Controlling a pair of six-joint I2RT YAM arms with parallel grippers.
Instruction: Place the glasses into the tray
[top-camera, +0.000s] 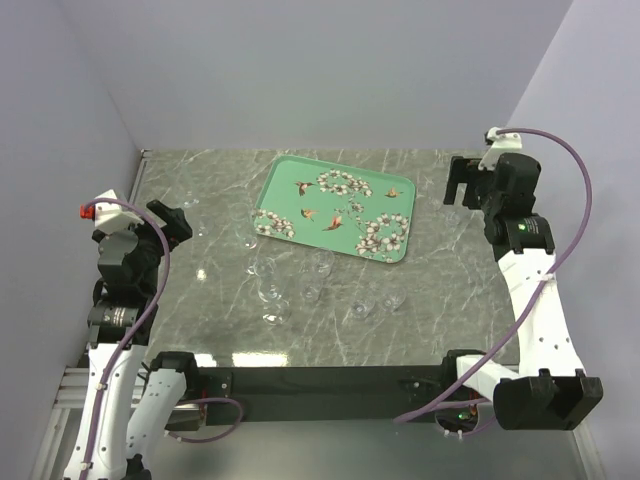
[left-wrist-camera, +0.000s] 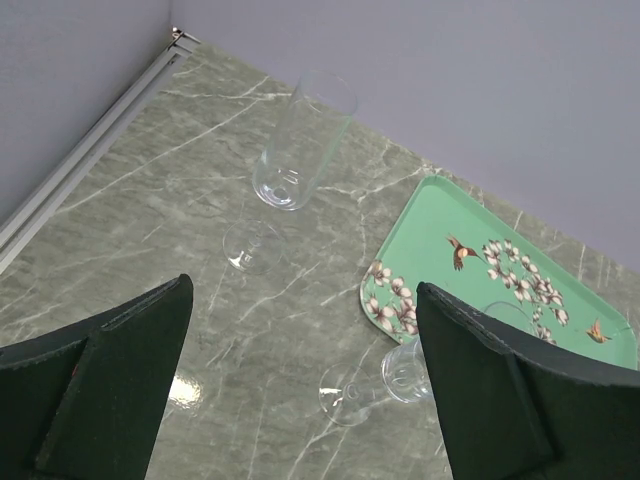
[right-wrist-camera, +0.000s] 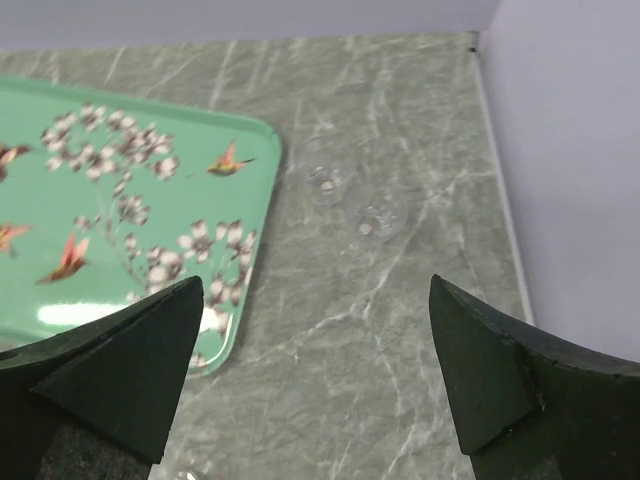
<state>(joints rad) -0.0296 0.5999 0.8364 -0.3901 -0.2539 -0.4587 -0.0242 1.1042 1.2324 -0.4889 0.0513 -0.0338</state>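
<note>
The mint-green tray (top-camera: 300, 180) with blossoms and birds lies at the table's middle back, with no glasses on it. Several clear glasses (top-camera: 270, 294) stand scattered in front of it. In the left wrist view a tall stemmed glass (left-wrist-camera: 300, 150) stands upright ahead. A second stemmed glass (left-wrist-camera: 392, 376) stands by the tray's corner (left-wrist-camera: 470, 215), partly hidden by my right finger. My left gripper (left-wrist-camera: 303, 288) is open and empty, also seen from above (top-camera: 178, 216). My right gripper (right-wrist-camera: 315, 283) is open and empty, right of the tray (right-wrist-camera: 120, 120). Faint clear glass (right-wrist-camera: 328, 182) stands ahead of it.
Walls close the table on the left, back and right. A metal rail (left-wrist-camera: 90, 150) runs along the left wall. The right gripper (top-camera: 458, 190) hangs near the back right corner. A dark bar (top-camera: 330, 385) with the arm bases runs along the near edge.
</note>
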